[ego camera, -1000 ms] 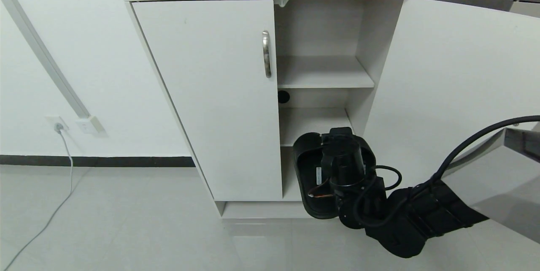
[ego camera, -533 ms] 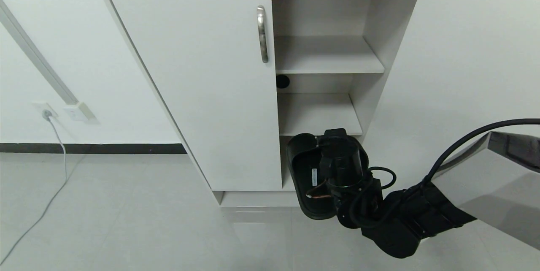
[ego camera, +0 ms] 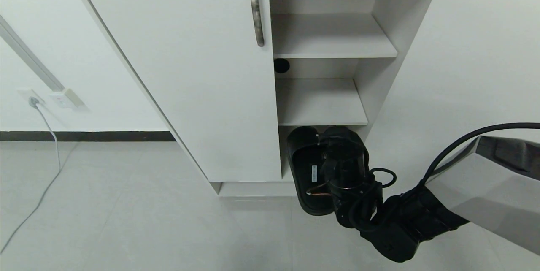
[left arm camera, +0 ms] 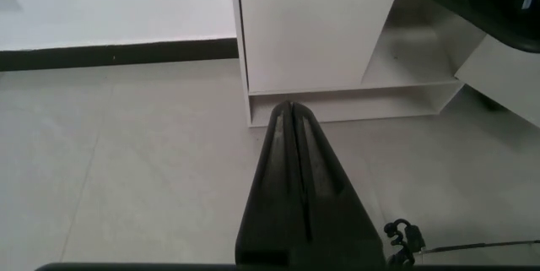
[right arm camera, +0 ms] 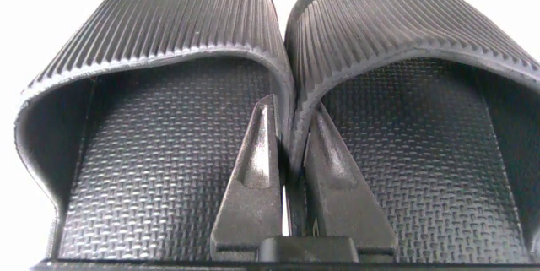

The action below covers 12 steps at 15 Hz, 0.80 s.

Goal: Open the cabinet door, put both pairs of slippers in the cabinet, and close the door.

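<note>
The white cabinet (ego camera: 190, 72) has its left door closed, with a metal handle (ego camera: 256, 9), and its right door (ego camera: 464, 51) swung wide open. A pair of black slippers (ego camera: 306, 169) hangs at the mouth of the bottom compartment, toes just under the lower shelf (ego camera: 320, 102). My right gripper (right arm camera: 291, 149) is shut on the slippers (right arm camera: 169, 136), pinching their two inner side walls together. Well above the floor, my left gripper (left arm camera: 292, 111) is shut with nothing in it and points at the cabinet base (left arm camera: 354, 102). One black slipper (left arm camera: 489, 1) shows beyond it.
An upper shelf (ego camera: 329, 34) sits above the lower one, and a round hole (ego camera: 281, 65) marks the back panel. A wall socket (ego camera: 31, 102) with a grey cable (ego camera: 46, 169) is at the left. Grey tile floor (ego camera: 126, 220) lies open before the cabinet.
The head camera has dropped and come closer, so the cabinet top has left the picture. My right gripper has lowered the black slippers relative to the shelves, toward the bottom compartment.
</note>
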### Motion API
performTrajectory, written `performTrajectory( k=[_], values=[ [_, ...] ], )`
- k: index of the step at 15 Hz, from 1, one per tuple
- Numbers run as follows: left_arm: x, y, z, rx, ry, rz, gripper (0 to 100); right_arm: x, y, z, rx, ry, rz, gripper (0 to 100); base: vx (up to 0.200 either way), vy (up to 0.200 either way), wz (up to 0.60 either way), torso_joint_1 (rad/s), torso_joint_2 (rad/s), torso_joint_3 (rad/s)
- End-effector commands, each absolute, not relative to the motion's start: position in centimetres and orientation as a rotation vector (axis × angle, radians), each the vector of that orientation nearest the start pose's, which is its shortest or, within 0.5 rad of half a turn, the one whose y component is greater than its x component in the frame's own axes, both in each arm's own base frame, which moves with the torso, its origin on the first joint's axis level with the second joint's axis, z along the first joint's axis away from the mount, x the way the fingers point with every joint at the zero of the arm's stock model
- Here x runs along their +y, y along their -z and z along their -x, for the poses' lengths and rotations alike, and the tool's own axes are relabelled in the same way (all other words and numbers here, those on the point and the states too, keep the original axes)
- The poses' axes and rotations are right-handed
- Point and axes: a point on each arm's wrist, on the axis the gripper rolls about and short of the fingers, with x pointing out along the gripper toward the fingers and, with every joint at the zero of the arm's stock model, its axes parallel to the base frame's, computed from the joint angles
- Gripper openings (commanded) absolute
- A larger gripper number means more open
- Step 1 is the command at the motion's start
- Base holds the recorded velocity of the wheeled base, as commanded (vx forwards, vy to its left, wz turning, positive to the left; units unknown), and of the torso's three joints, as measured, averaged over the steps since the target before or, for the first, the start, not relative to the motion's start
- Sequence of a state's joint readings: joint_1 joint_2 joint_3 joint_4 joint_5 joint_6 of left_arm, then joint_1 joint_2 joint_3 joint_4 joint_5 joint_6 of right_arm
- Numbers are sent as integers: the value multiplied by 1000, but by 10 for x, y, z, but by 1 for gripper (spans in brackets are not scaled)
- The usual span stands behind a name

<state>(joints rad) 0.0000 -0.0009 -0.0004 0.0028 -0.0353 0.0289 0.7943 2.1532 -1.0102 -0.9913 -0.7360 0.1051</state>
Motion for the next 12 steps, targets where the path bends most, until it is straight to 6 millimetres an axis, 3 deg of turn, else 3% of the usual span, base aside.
performTrajectory(
  k=[1, 4, 8, 11, 12],
  values=[
    [-1, -76, 23, 3, 35, -29, 0, 272, -105, -288, 81, -56, 20, 0, 0, 0, 0, 0, 0, 0],
    [-1, -76, 23, 1, 35, -29, 0, 270, -107, -289, 25, -52, 0, 0, 0, 0, 0, 0, 0, 0],
    [-1, -75, 23, 4, 35, -29, 0, 258, -103, -304, 27, -1, -9, 0, 0, 0, 0, 0, 0, 0],
    [-1, -76, 23, 3, 35, -28, 0, 259, -105, -302, 22, -4, -9, 0, 0, 0, 0, 0, 0, 0],
    [-1, -76, 23, 1, 35, -28, 0, 258, -106, -302, 20, -3, -9, 0, 200, 0, 0, 7, 2, 2]
  ],
)
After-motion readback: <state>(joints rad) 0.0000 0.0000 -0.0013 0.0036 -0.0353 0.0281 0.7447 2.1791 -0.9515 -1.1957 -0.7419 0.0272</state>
